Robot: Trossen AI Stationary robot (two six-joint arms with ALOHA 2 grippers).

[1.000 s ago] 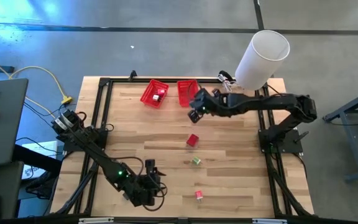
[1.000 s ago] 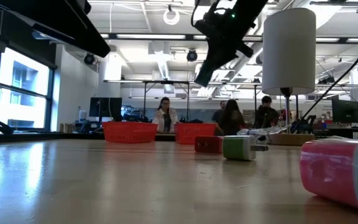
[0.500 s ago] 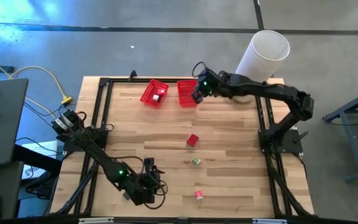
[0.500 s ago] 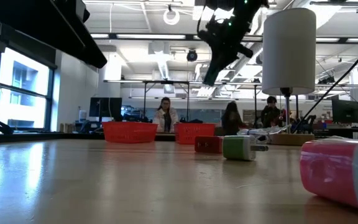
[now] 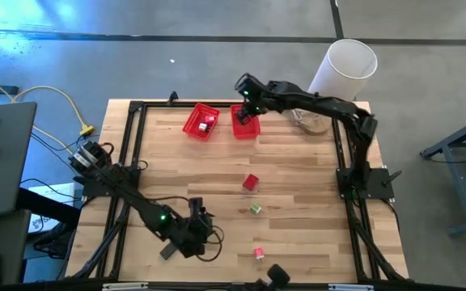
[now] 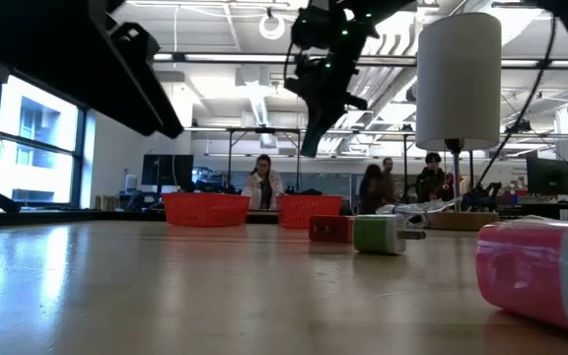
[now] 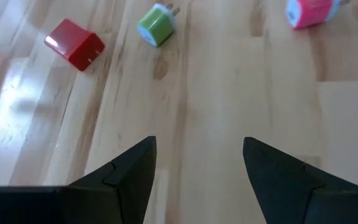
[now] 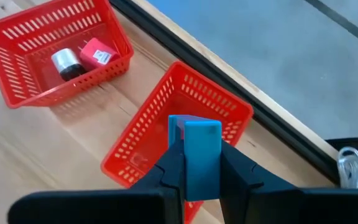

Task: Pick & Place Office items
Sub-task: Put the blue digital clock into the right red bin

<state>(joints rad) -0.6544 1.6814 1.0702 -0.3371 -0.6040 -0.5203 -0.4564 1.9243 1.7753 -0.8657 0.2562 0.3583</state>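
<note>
My right gripper [image 5: 246, 95] [image 8: 195, 163] is shut on a teal block [image 8: 195, 146] and hangs in the air over the right-hand red mesh basket [image 5: 245, 123] [image 8: 166, 134] at the table's far edge. The left-hand basket [image 5: 201, 121] [image 8: 51, 59] holds a silvery piece [image 8: 66, 62] and a red piece [image 8: 98, 53]. My left gripper [image 5: 198, 229] [image 7: 199, 165] is open, low over bare wood near the table's near edge. Ahead of it a red block [image 7: 74, 45] [image 5: 251, 183], a green block [image 7: 157, 25] [image 5: 255, 209] and a pink block [image 7: 309, 12] [image 5: 259, 254] rest on the tabletop. My right gripper pinches the teal block between its two fingers [image 8: 169, 171], on the block's two side faces [image 8: 211, 149]. The block's end sticks out past the fingertips. The fingers point down at a slant toward the far edge. The block is lifted clear, above the right-hand basket's inside.
A big white cylinder [image 5: 342, 77] [image 6: 459, 79] stands at the far right corner, with a coil of white cable [image 5: 310, 121] at its foot. A black frame [image 5: 136, 109] runs around the table. People sit in the room beyond the far edge.
My right gripper, still shut on the teal block, has swung toward the table's far edge and a little left, from beside the right-hand basket to above it. My left arm has shifted slightly near the near edge. The blocks on the table have not moved.
</note>
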